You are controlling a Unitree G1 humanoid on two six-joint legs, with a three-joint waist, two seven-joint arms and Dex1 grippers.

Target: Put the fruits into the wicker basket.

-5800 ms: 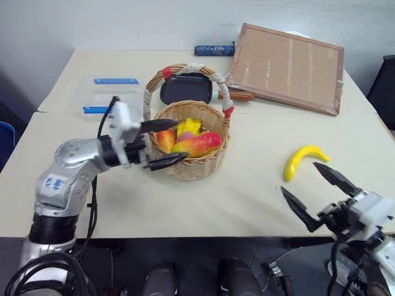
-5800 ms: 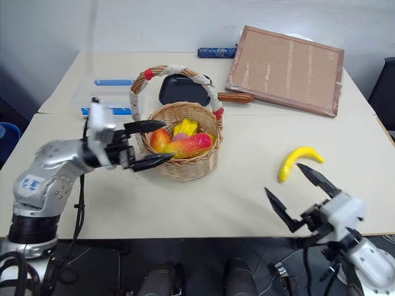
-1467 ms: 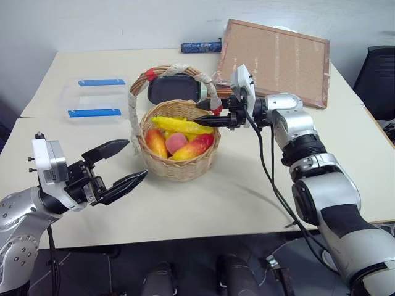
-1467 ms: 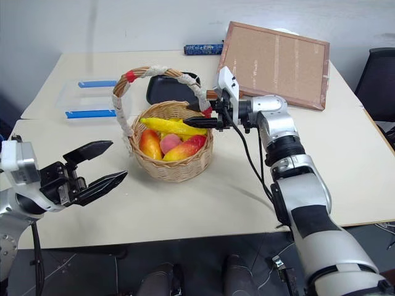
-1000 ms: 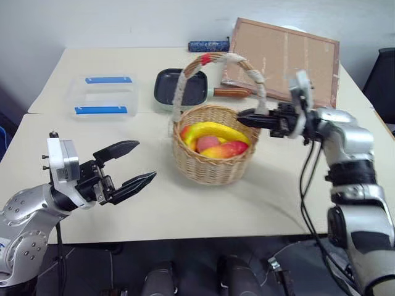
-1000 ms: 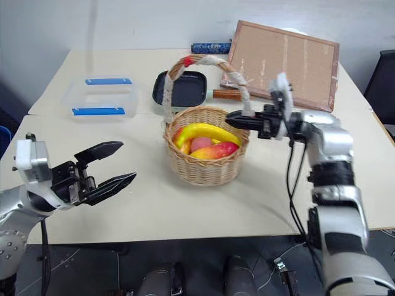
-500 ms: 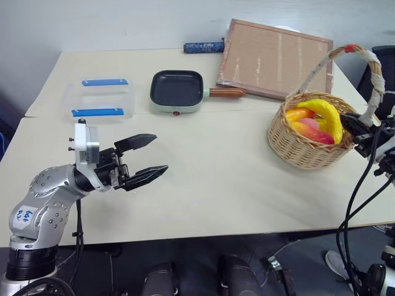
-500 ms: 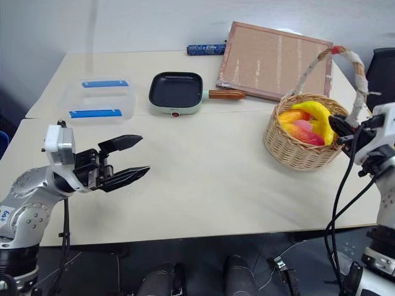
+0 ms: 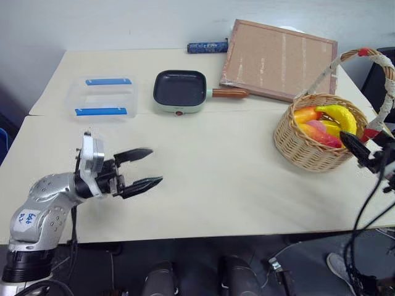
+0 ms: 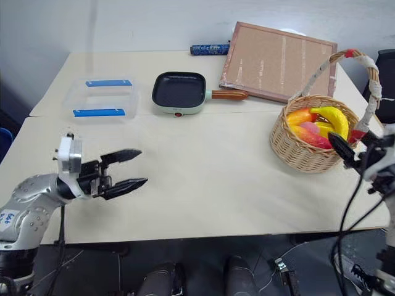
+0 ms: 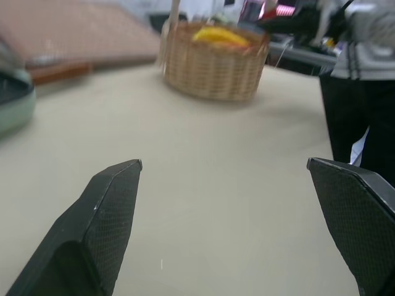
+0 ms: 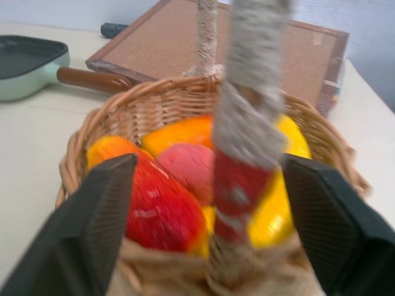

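**Standing with the basket full at the table's right end**

Sitting near the right edge of the table (image 9: pixel 203 185), the basket (image 9: pixel 311 145) held the fruits: a banana (image 9: pixel 338 115) on top, a mango (image 9: pixel 322 135) below it, a peach (image 12: pixel 192 168) and an orange piece (image 9: pixel 303 115) beside them. Its tall handle (image 9: pixel 386 86), wrapped white with red bands, arched over them. The right tool (image 12: pixel 216 203) sat just beside the basket's near rim, its two fingers spread wide on either side of the handle's base, gripping nothing. The left tool (image 9: pixel 142 168) hung over the table's left part, well apart from the basket, fingers also spread and empty. Farther back lay a clear box (image 9: pixel 103 97) with blue clips, a small pan (image 9: pixel 180 90), a corkboard (image 9: pixel 281 49) and a dark blue roll (image 9: pixel 207 46).
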